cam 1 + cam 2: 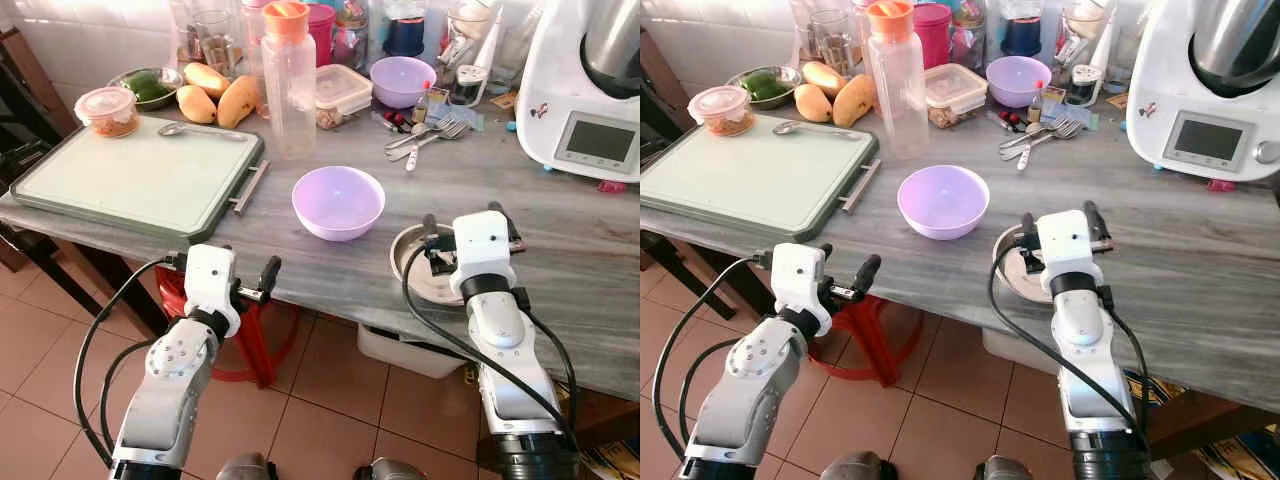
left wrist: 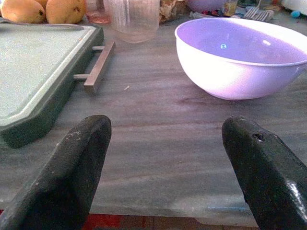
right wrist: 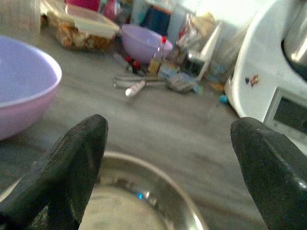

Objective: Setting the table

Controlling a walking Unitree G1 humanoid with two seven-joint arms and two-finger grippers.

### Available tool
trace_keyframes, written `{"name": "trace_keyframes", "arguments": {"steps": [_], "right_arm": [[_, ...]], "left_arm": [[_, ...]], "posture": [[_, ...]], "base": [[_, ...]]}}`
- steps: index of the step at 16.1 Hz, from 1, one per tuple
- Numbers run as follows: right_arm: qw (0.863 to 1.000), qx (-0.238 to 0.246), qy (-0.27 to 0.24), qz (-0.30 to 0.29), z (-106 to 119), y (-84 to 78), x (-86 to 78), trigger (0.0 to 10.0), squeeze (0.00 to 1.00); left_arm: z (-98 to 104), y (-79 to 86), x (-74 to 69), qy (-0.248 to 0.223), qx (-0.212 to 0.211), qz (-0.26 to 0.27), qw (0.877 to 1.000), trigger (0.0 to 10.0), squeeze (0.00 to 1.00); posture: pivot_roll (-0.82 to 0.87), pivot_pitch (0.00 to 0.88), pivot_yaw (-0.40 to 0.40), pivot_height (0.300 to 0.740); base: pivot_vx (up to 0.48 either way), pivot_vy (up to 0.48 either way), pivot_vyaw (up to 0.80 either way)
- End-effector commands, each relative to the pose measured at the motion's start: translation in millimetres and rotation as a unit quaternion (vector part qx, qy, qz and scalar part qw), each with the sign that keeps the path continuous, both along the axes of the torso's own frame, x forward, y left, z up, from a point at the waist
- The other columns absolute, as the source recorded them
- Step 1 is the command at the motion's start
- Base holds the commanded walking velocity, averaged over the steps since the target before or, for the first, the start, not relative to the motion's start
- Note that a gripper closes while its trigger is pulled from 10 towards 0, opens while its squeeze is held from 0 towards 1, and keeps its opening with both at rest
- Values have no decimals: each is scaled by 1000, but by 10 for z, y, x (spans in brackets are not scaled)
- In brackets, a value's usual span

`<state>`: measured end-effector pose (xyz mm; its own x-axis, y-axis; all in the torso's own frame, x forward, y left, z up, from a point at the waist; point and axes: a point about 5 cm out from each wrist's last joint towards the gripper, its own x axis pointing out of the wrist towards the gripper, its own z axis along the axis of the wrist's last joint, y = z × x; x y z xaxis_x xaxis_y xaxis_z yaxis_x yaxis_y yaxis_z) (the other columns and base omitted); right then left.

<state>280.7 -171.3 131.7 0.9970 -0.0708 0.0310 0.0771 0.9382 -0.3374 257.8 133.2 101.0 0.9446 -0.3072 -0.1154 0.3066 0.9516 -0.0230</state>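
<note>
A light purple bowl stands on the grey wooden table, near the middle. To its right, at the table's front, lies a shallow steel dish. My right gripper hovers open just over this dish, left finger over it and right finger past its right rim, holding nothing. My left gripper is open at the table's front edge, pointing just left of the purple bowl and a short way off from it. Forks and other cutlery lie further back, near a second purple bowl.
A green tray with a spoon fills the table's left. Behind it are mangoes, a lidded tub and a tall bottle with an orange cap. A white kitchen machine stands back right. A red stool is under the table.
</note>
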Motion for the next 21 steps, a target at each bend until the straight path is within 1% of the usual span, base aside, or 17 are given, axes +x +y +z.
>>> {"name": "trace_keyframes", "arguments": {"steps": [1, 2, 3, 4, 5, 6, 7, 8, 10, 11, 13, 14, 15, 16, 18, 19, 21], "right_arm": [[1000, 9, 9, -19, -18, -55, -29, 10000, 408], [999, 3, 16, -33, -62, -88, -63, 10000, 408], [999, 11, 30, -38, -117, -99, -79, 10000, 408], [996, 37, 60, -53, -202, -129, -88, 10000, 388], [994, 49, 86, -49, -269, -137, -62, 10000, 345], [994, 44, 86, -47, -256, -149, -25, 10000, 345], [995, 44, 87, -28, -224, -121, 37, 10000, 341], [994, 47, 95, -16, -226, -103, 61, 10000, 341], [990, 61, 124, 23, -285, -7, 89, 10000, 224], [986, 65, 149, 37, -335, 40, 92, 10000, 169], [982, 79, 166, 40, -383, 66, 85, 10000, 98], [981, 82, 170, 42, -394, 74, 82, 10000, 98], [979, 88, 179, 51, -415, 107, 79, 10000, 20], [977, 91, 184, 55, -420, 119, 81, 10000, 0], [975, 101, 189, 61, -419, 142, 90, 10000, 0], [972, 120, 192, 70, -406, 182, 116, 10000, 0], [967, 142, 197, 78, -392, 236, 148, 10000, 0]], "left_arm": [[1, -13, -13, -3, 3, 0, 1000, 10000, 0], [0, -14, -11, -2, 3, 1, 1000, 10000, 0], [-1, -13, -10, -2, 2, 1, 1000, 10000, 0], [-3, -18, -10, -2, 2, 0, 1000, 10000, 0], [-4, -25, -9, -1, 3, -1, 1000, 10000, 0], [-6, -29, -9, -1, 3, -3, 1000, 10000, 0], [-7, -28, -16, 0, 4, -5, 1000, 10000, 0], [-8, -21, -23, 0, 5, -5, 1000, 10000, 0], [-11, -12, -32, 0, 6, -2, 1000, 10000, 0], [-11, -8, -36, 1, 7, -2, 1000, 10000, 0], [-13, -7, -38, 3, 8, -3, 1000, 10000, 0], [-14, -8, -38, 3, 8, -4, 1000, 10000, 0], [-14, -12, -37, 3, 8, -5, 1000, 10000, 0], [-14, -15, -37, 3, 8, -5, 1000, 10000, 0], [-14, -18, -39, 4, 8, -6, 1000, 10000, 0], [-13, -24, -38, 5, 9, -7, 1000, 10000, 0], [-19, -25, -40, 7, 9, -7, 1000, 10000, 0]], "posture": [[41, 0, 33, 740], [42, 0, 32, 740], [41, 0, 32, 740], [39, 0, 34, 740], [41, 0, 34, 740], [41, 0, 33, 740], [44, 0, 30, 740], [47, 0, 28, 740], [54, 0, 24, 740], [54, 0, 23, 740], [56, 0, 24, 740], [55, 0, 25, 740], [54, 0, 26, 740], [53, 0, 27, 740], [53, 0, 28, 740], [54, 0, 26, 740], [53, 0, 26, 740]], "base": [[0, 0, 0], [0, 0, 0], [0, 0, 0], [0, 0, 0], [0, 0, 0], [0, 0, 0], [0, 0, 0], [0, 0, 0], [0, 0, 0], [0, 0, 0], [0, 0, 0], [0, 0, 0], [0, 0, 0], [0, 0, 0], [0, 0, 0], [0, 0, 0], [0, 0, 0]]}}
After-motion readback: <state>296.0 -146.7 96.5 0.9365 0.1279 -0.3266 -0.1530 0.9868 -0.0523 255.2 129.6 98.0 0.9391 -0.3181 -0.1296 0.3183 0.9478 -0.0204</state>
